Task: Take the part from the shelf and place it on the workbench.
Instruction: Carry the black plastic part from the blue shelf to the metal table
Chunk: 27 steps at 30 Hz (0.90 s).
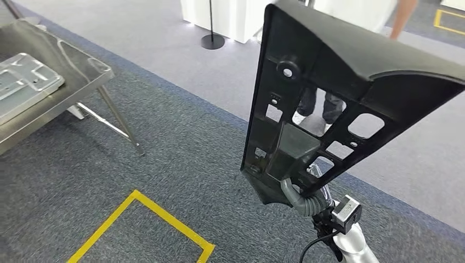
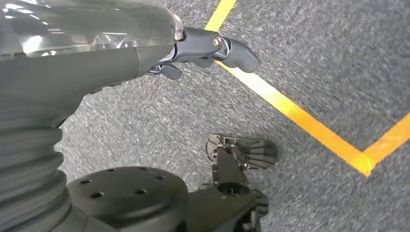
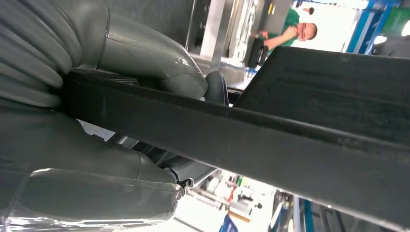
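A large black plastic part (image 1: 329, 82) with several cut-outs stands upright at the right of the head view, high above the carpet. My right hand (image 1: 303, 198) grips its lower end from below. In the right wrist view the thumb and fingers (image 3: 145, 63) clamp the part's dark edge (image 3: 290, 145). The metal workbench (image 1: 82, 82) stands at the far left, well apart from the part. My left hand (image 2: 96, 53) hangs over the carpet and holds nothing, its thumb stretched out.
A silver stamped metal piece (image 1: 22, 82) lies on the workbench. Yellow floor tape (image 1: 164, 219) marks a box on the carpet below. A black pole stand (image 1: 212, 39) and a white cabinet (image 1: 230, 16) are at the back. A person (image 1: 318, 104) stands behind the part.
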Tool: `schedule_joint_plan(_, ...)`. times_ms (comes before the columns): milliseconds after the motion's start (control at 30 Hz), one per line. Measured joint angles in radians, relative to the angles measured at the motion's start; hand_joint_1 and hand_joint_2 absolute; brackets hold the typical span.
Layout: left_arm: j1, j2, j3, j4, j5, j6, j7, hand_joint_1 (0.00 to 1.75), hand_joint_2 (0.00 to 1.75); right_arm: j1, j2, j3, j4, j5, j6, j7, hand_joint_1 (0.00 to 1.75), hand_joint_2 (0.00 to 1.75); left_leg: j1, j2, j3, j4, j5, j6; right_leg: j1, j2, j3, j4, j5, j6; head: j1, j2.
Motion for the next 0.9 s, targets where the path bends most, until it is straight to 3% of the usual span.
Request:
schedule_joint_plan(67, -0.001, 0.0, 0.0, 0.0, 0.0, -0.001, 0.0, 0.0, 1.75, -0.001, 0.0, 0.001, 0.001, 0.0, 0.0, 0.0, 1.66, 1.75, -0.002, -0.026, -0.01, 0.03, -0.017, -0.005, -0.001, 0.041, 0.059, -0.143, 0.069, -0.01, 0.0, 0.0)
schedule_joint_plan(100, -0.002, 0.0, 0.0, 0.0, -0.001, -0.001, 0.0, 0.0, 1.75, -0.001, 0.001, 0.001, 0.001, 0.0, 0.0, 0.0, 1.66, 1.75, -0.002, -0.036, -0.019, 0.043, -0.023, -0.009, -0.001, 0.062, 0.077, -0.189, 0.082, -0.013, 0.0, 0.0)
schedule_joint_plan(133, -0.002, 0.001, 0.0, 0.0, -0.001, -0.002, 0.0, 0.0, 1.75, -0.001, 0.001, 0.001, 0.001, 0.0, 0.0, 0.0, 1.66, 1.75, 0.0, -0.045, -0.029, 0.054, -0.028, -0.014, 0.0, 0.076, 0.082, -0.207, 0.081, -0.017, 0.0, 0.0)
schedule_joint_plan(200, 0.0, 0.002, 0.002, 0.0, 0.0, -0.002, 0.0, 0.0, 1.75, -0.001, 0.002, 0.002, 0.0, 0.0, 0.001, 0.0, 1.66, 1.75, 0.004, -0.064, -0.045, 0.063, -0.03, -0.026, 0.002, 0.068, 0.077, -0.204, 0.074, -0.023, 0.0, 0.0)
schedule_joint_plan(233, 0.001, 0.002, 0.003, 0.0, 0.0, -0.003, 0.0, 0.0, 1.75, -0.001, 0.002, 0.002, 0.0, -0.001, 0.001, 0.0, 1.66, 1.75, 0.004, -0.058, -0.049, 0.069, -0.035, -0.031, 0.0, 0.057, 0.078, -0.205, 0.074, -0.028, 0.0, 0.0)
schedule_joint_plan(300, 0.0, 0.003, 0.005, 0.0, 0.0, -0.003, -0.001, 0.0, 1.75, -0.001, 0.002, 0.002, 0.0, -0.001, 0.001, 0.0, 1.66, 1.75, 0.003, -0.008, -0.077, 0.129, -0.074, -0.043, -0.005, 0.031, 0.083, -0.211, 0.074, -0.038, 0.0, 0.0)
schedule_joint_plan(367, -0.004, 0.003, 0.006, 0.0, 0.001, -0.003, -0.001, 0.0, 1.75, 0.001, 0.001, 0.002, 0.0, -0.001, 0.001, -0.001, 1.66, 1.75, 0.009, 0.046, -0.148, 0.275, -0.144, -0.055, -0.002, 0.001, 0.085, -0.208, 0.069, -0.045, 0.0, 0.0)
schedule_joint_plan(433, -0.003, 0.004, 0.008, 0.0, 0.002, -0.004, -0.001, 0.0, 1.75, 0.003, 0.0, 0.002, 0.001, -0.001, 0.001, 0.0, 1.66, 1.75, 0.015, 0.058, -0.209, 0.392, -0.18, -0.064, 0.001, -0.028, 0.085, -0.2, 0.061, -0.045, 0.0, 0.0)
schedule_joint_plan(467, -0.002, 0.004, 0.008, 0.0, 0.002, -0.005, -0.001, 0.0, 1.75, 0.002, 0.0, 0.002, 0.001, -0.001, 0.001, 0.0, 1.66, 1.75, 0.017, 0.061, -0.212, 0.393, -0.168, -0.066, 0.001, -0.042, 0.084, -0.194, 0.056, -0.044, 0.0, 0.0)
schedule_joint_plan(500, -0.001, 0.005, 0.009, 0.0, 0.002, -0.006, -0.002, 0.0, 1.75, 0.002, 0.0, 0.002, 0.001, -0.001, 0.001, 0.0, 1.66, 1.75, 0.017, 0.065, -0.191, 0.349, -0.137, -0.066, 0.001, -0.054, 0.085, -0.186, 0.05, -0.042, -0.001, 0.0)
schedule_joint_plan(533, -0.001, 0.005, 0.009, 0.0, 0.002, -0.008, -0.003, 0.0, 1.75, 0.0, 0.0, 0.003, 0.001, -0.001, 0.001, 0.0, 1.66, 1.75, 0.017, 0.078, -0.154, 0.274, -0.1, -0.063, 0.001, -0.065, 0.085, -0.178, 0.043, -0.039, 0.0, 0.0)
schedule_joint_plan(600, -0.003, 0.006, 0.009, 0.0, 0.002, -0.009, -0.005, 0.0, 1.75, -0.003, 0.0, 0.003, 0.0, -0.001, 0.001, 0.0, 1.66, 1.75, 0.009, 0.109, -0.093, 0.153, -0.057, -0.049, 0.005, -0.083, 0.087, -0.165, 0.031, -0.031, -0.001, 0.0)
schedule_joint_plan(667, -0.003, 0.006, 0.009, 0.0, 0.002, -0.011, -0.006, 0.0, 1.75, -0.005, 0.0, 0.003, 0.0, -0.002, 0.001, 0.0, 1.66, 1.75, 0.002, 0.117, -0.083, 0.128, -0.056, -0.034, 0.009, -0.097, 0.088, -0.159, 0.025, -0.021, 0.0, 0.0)
schedule_joint_plan(733, 0.0, 0.006, 0.01, 0.0, 0.002, -0.011, -0.007, 0.0, 1.75, -0.007, 0.001, 0.004, 0.0, -0.002, 0.001, 0.0, 1.66, 1.75, 0.004, 0.1, -0.086, 0.126, -0.054, -0.024, 0.008, -0.108, 0.091, -0.158, 0.02, -0.011, 0.0, 0.0)
schedule_joint_plan(800, -0.001, 0.006, 0.01, 0.0, 0.002, -0.011, -0.008, 0.0, 1.75, -0.01, 0.003, 0.004, -0.002, -0.002, 0.001, -0.001, 1.66, 1.75, 0.009, 0.08, -0.083, 0.118, -0.048, -0.012, 0.003, -0.076, 0.076, -0.112, -0.015, -0.002, 0.0, 0.0)
schedule_joint_plan(867, -0.004, 0.006, 0.01, 0.0, 0.002, -0.012, -0.009, 0.0, 1.75, -0.009, 0.003, 0.004, -0.002, -0.002, 0.001, -0.001, 1.66, 1.75, 0.01, 0.061, -0.084, 0.116, -0.044, -0.005, 0.0, -0.024, 0.015, 0.02, -0.086, 0.001, 0.0, 0.0)
schedule_joint_plan(900, -0.005, 0.006, 0.01, 0.0, 0.002, -0.012, -0.009, 0.0, 1.75, -0.007, 0.003, 0.003, -0.001, -0.002, 0.001, -0.001, 1.66, 1.75, 0.009, 0.051, -0.086, 0.118, -0.044, -0.004, -0.001, -0.012, -0.024, 0.097, -0.117, 0.002, 0.0, 0.0)
